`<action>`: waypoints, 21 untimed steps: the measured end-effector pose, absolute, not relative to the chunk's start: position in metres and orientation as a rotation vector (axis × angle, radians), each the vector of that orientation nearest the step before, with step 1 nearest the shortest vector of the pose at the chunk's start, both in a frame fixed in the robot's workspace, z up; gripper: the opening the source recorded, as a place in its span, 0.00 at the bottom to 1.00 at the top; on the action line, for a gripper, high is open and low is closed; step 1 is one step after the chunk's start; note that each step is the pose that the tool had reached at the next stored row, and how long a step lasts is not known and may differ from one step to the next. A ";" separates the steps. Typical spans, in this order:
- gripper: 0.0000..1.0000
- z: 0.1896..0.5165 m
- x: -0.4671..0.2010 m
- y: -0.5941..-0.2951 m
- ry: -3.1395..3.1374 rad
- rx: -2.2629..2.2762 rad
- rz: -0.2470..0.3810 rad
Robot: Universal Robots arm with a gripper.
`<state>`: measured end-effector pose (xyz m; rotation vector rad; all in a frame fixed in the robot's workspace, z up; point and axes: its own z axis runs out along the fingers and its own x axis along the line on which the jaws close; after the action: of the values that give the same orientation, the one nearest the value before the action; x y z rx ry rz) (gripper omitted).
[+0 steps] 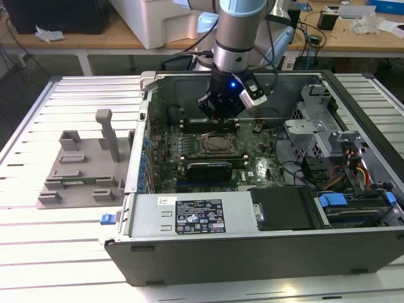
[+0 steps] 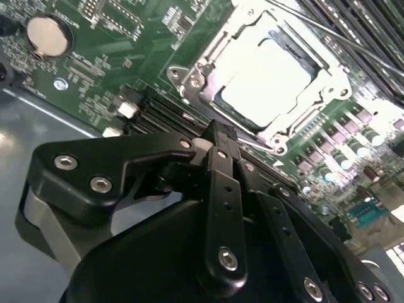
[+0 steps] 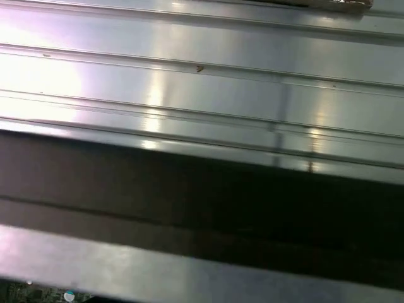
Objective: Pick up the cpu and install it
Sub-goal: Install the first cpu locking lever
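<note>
Already inside the open computer case (image 1: 265, 249), the arm's gripper (image 1: 218, 117) hangs just above the green motherboard (image 1: 189, 148). Its fingers (image 2: 222, 189) appear pressed together with nothing between them in the second wrist view. Beyond their tips, the cpu (image 2: 268, 79) lies seated in the socket frame (image 2: 196, 69), silvery top upward.

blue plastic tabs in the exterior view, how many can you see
3: one blue tab outside the case's front corner at the exterior view's left, one on the drive bay at its right, one at the far right edge. Others may be hidden.
</note>
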<state>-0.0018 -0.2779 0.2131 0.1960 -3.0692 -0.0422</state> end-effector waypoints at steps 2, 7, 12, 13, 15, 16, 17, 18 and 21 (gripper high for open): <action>0.11 0.210 -0.001 -0.278 -3.069 0.189 -0.042; 0.11 0.205 0.001 -0.278 -3.070 0.180 -0.043; 0.11 0.203 0.003 -0.278 -3.070 0.173 -0.039; 0.11 0.202 0.003 -0.278 -3.070 0.171 -0.036; 0.11 0.202 0.003 -0.279 -3.070 0.165 -0.028; 0.11 0.202 0.003 -0.279 -3.072 0.165 -0.028; 0.11 0.204 0.003 -0.279 -3.076 0.166 -0.026; 0.11 0.206 0.003 -0.279 -3.082 0.166 -0.026; 0.11 0.206 0.002 -0.280 -3.085 0.165 -0.025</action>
<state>0.0022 -0.2804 0.2056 0.1651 -3.0853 -0.0245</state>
